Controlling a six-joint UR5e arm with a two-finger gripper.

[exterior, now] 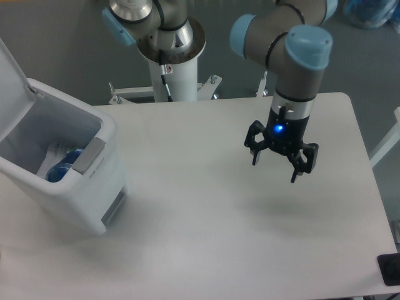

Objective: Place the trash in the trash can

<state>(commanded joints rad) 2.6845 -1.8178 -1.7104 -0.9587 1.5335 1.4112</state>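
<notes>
Bottle (62, 167) blue-tinted, lying in white trash can (94, 206) w/ lid up.

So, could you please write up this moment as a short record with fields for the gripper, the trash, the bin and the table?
gripper: gripper open, holding nothing, hanging over the right half of the table
trash: blue bottle inside the bin; something whitish beside it, likely the wrapper, hard to make out
bin: trash can at the table's left edge, lid swung open
table: white table, no trash visible on it
task state: appears done
</notes>
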